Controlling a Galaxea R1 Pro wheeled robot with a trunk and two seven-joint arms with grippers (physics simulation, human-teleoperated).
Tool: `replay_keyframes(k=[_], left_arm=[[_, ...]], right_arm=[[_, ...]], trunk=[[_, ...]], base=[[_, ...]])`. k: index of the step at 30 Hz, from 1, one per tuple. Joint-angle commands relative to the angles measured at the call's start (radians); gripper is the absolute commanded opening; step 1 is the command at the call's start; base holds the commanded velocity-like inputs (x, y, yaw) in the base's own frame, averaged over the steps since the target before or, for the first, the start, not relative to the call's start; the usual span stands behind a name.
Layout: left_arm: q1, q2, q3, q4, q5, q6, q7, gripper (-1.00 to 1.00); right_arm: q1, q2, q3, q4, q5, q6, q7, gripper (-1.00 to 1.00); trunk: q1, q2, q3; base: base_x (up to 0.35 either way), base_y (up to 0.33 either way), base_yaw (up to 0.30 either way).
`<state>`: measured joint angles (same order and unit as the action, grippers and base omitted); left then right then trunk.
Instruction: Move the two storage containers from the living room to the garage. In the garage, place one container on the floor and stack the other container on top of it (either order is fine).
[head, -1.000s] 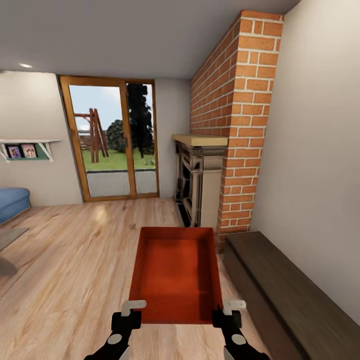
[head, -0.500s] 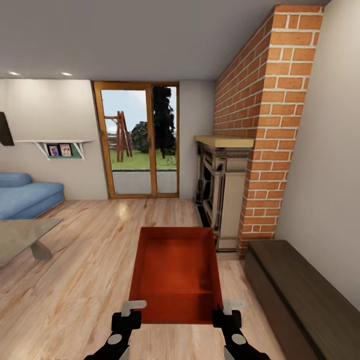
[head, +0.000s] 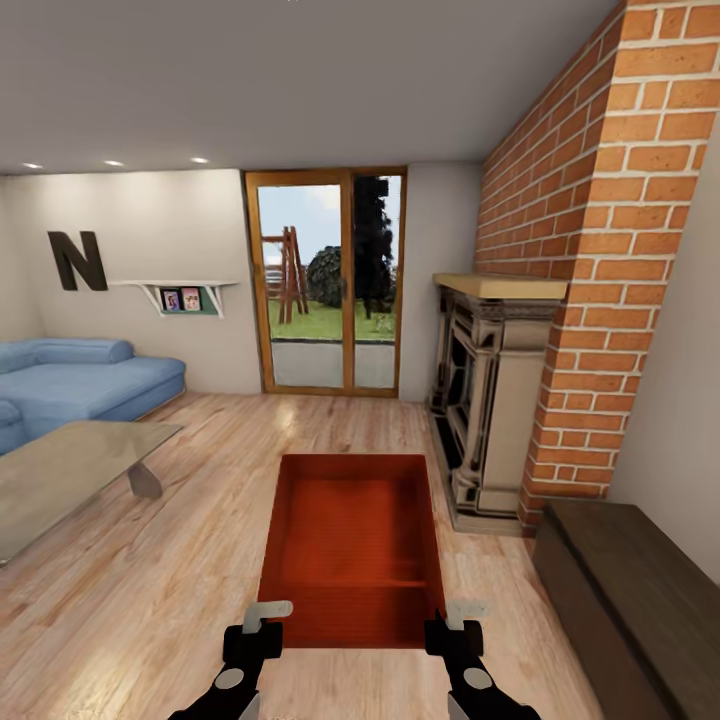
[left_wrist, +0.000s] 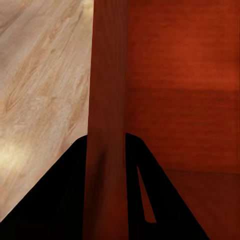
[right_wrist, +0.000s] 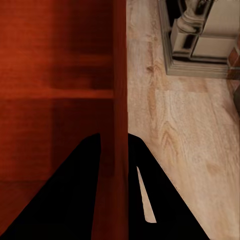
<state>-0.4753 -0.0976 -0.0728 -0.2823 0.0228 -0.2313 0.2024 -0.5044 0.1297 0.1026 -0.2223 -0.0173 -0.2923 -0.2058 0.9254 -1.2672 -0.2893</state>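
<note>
Nearest to the robot, the left gripper and the right gripper each close on one long side wall of the storage container, near the corners closest to the robot; in each wrist view the orange-red wall passes between the two dark fingers, so both grippers are gripping the container. The container is held above the wood-plank floor of the living room, with its long axis pointing away from the robot. It is open on top and nothing lies inside; only the plain red bottom and walls are visible. The step in hand appears to be carrying this container out of the living room toward the garage. To do it well, the two arms should keep the same distance and height, so the walls do not slip or twist, and the base should turn slowly. Beside the container, on the robot's left, stands the coffee table; on the right are the dark bench and the brick fireplace, which the container must not touch. Beyond the container are the blue sofa and the glass door.
</note>
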Motion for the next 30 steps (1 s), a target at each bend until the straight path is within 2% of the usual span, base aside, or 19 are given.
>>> replay_keyframes(k=[1,30], left_arm=[[0.0,0.006,-0.004,0.004,0.014,-0.005,0.012,-1.0],[0.0,0.006,-0.004,0.005,0.015,-0.005,0.012,-1.0]], right_arm=[[-0.002,-0.001,-0.004,-0.008,0.005,-0.093,-0.004,-1.0],[-0.001,0.0,-0.004,-0.008,0.005,-0.093,-0.004,-1.0]], trunk=[[0.0,-0.001,-0.001],[0.0,-0.001,0.003]], base=[[0.0,0.0,0.291],[0.0,0.0,0.291]])
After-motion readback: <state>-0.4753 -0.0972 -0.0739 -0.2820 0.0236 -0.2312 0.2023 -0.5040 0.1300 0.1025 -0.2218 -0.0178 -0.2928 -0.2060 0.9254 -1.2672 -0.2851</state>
